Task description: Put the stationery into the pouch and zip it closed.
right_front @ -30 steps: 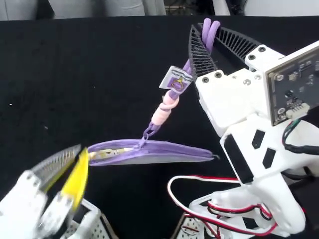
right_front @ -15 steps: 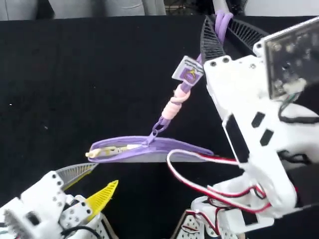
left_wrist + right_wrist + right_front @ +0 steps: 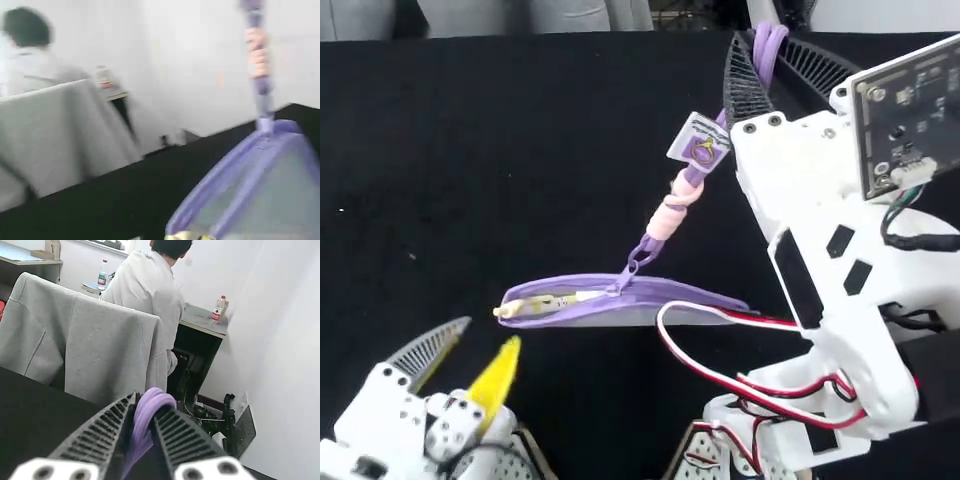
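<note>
The purple pouch [image 3: 620,300] hangs above the black table, its zipper slider [image 3: 638,257] near the middle. A pale yellow piece of stationery [image 3: 535,303] pokes out of its left end. A purple strap [image 3: 685,185] with a pink bead and a tag [image 3: 700,148] runs taut from the slider up to my right gripper [image 3: 758,50], which is shut on the strap [image 3: 150,407]. My left gripper [image 3: 465,358] sits near the front left, open and holding nothing, a short way in front of the pouch's left end. The left wrist view looks along the pouch [image 3: 250,195] toward the strap [image 3: 257,60].
The right arm's white body [image 3: 820,250] and its red and white cables [image 3: 720,350] hang over the pouch's right end. A grey fabric-covered chair [image 3: 75,340] stands beyond the table's far edge. Bare black tabletop [image 3: 470,150] stretches to the back left.
My left gripper has come down and opened wider. The right gripper moved farther back with the strap, pulling it straighter, then held still.
</note>
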Tool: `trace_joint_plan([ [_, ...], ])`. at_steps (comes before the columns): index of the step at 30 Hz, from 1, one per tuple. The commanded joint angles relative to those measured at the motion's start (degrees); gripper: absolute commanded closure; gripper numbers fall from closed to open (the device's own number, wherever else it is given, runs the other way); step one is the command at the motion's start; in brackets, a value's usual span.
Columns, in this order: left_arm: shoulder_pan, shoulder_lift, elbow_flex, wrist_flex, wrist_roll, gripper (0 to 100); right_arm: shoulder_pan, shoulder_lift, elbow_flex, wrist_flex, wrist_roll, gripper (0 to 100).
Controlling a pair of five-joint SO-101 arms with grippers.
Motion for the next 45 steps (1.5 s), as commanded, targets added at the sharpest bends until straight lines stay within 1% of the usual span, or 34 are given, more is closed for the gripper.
trace_joint_plan([
  [1, -9.54, 0.26, 5.23, -2.46, -1.14, 81, 0.62, -0.84, -1.36, -0.62, -0.53, 98.8],
  [4, -7.34, 0.18, 7.52, -3.96, -2.73, 81, 0.62, -0.84, -1.36, -0.62, -0.53, 98.8],
  [8, -1.36, 0.18, 8.84, -6.15, -2.73, 81, 0.70, -0.84, -1.36, -0.53, -0.53, 98.8],
  [12, 3.82, 0.18, 8.40, -6.68, -2.73, 81, 0.70, -0.84, -1.36, -0.53, -0.53, 98.8],
  [15, 5.67, 0.18, 8.48, -6.68, -2.99, 81, 0.70, -0.84, -1.36, -0.44, -0.53, 98.8],
  [30, 6.29, 0.26, 8.92, -7.12, -3.16, 82, 0.70, -0.92, -1.36, -0.44, -0.35, 98.8],
  [32, 9.54, 0.26, 8.92, -7.30, -3.16, 82, 0.70, -0.92, -1.36, -0.44, -0.35, 98.8],
  [35, 17.89, 0.35, 8.84, -7.38, -3.16, 82, 0.70, -0.92, -1.36, -0.44, -0.35, 98.8],
  [37, 21.76, 0.53, 8.92, -7.38, -3.16, 82, 0.70, -0.92, -1.36, -0.44, -0.26, 98.8],
  [39, 23.52, 0.53, 8.92, -7.47, -3.16, 82, 0.70, -0.92, -1.36, -0.44, -0.26, 98.8],
  [45, 24.13, 0.53, 8.92, -7.47, -3.16, 82, 0.70, -0.66, -1.36, -0.62, -0.35, 98.8],
])
